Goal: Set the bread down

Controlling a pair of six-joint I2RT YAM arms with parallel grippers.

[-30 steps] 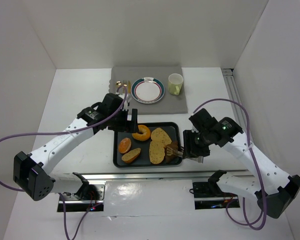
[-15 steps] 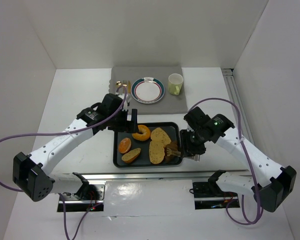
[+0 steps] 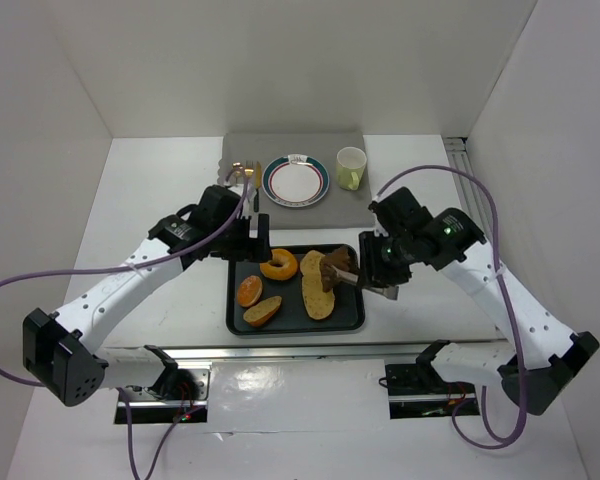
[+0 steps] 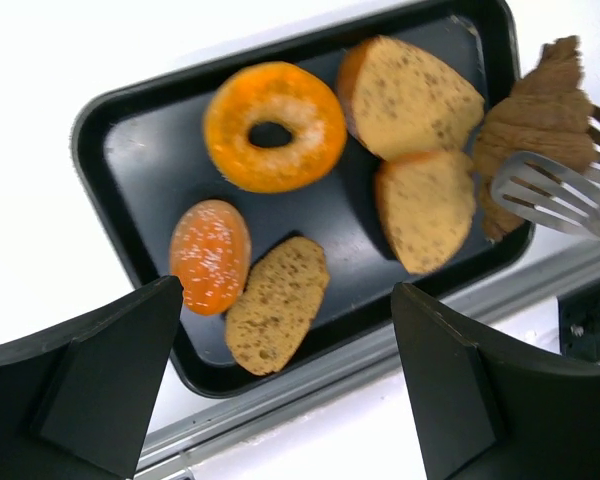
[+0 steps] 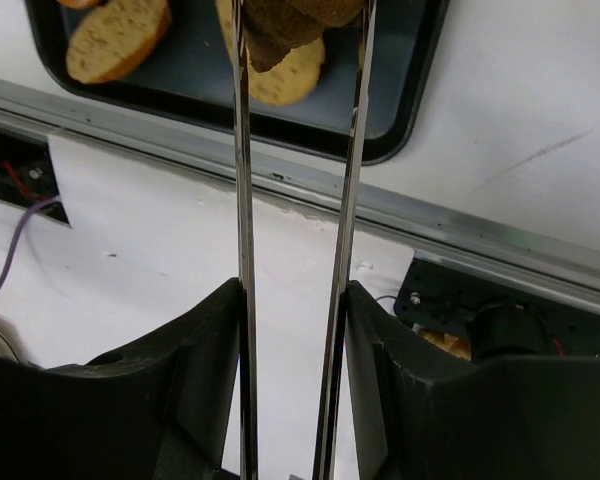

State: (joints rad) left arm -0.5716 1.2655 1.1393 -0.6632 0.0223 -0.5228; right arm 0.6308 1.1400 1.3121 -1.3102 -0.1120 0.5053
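A black tray (image 3: 230, 312) holds a glazed donut (image 3: 280, 265), an orange roll (image 3: 249, 291), a small bread slice (image 3: 262, 311) and two larger slices (image 3: 317, 292). My right gripper (image 3: 378, 272) is shut on metal tongs (image 5: 238, 150), whose tips pinch a brown croissant (image 3: 337, 268) held above the tray's right side. The croissant also shows in the left wrist view (image 4: 540, 130) and the right wrist view (image 5: 295, 20). My left gripper (image 3: 252, 240) is open and empty over the tray's far left edge (image 4: 90, 190).
A grey mat at the back carries a white plate with a striped rim (image 3: 295, 181), a pale green cup (image 3: 351, 168) and gold cutlery (image 3: 242, 170). A metal rail (image 3: 300, 352) runs along the table's near edge below the tray.
My right arm has lifted the croissant in the tongs from the tray's front right corner and carried it up and away from me. The left arm has shifted slightly.
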